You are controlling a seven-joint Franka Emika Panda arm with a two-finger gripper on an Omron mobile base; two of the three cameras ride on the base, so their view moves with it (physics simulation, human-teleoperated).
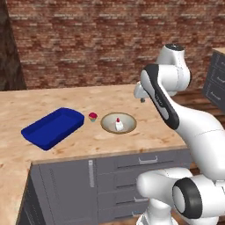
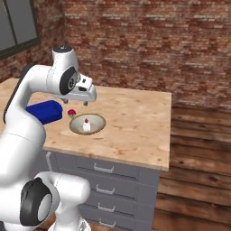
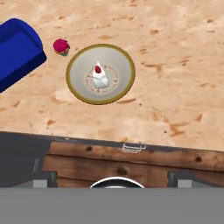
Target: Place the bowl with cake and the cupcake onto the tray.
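The bowl with cake (image 1: 126, 121) (image 2: 95, 122) (image 3: 81, 77) sits on the wooden counter, with the white slice and its red dot at its middle. The cupcake (image 1: 92, 116) (image 2: 71, 113) (image 3: 61, 46) stands just left of the bowl, apart from it. Left of that lies the deep-blue tray (image 1: 52, 127) (image 2: 45, 111) (image 3: 17, 50), which holds nothing. My gripper (image 1: 142, 97) (image 2: 85, 100) (image 3: 113, 180) hangs open well above the counter, up and to the right of the bowl and over the counter's front edge. Nothing is between its fingers.
The counter's front edge (image 3: 131, 144) runs across the hand view, with grey drawers (image 1: 145, 160) (image 2: 106, 169) below it. A brick wall stands behind the counter. A grey cabinet (image 1: 216, 79) stands at the far right.
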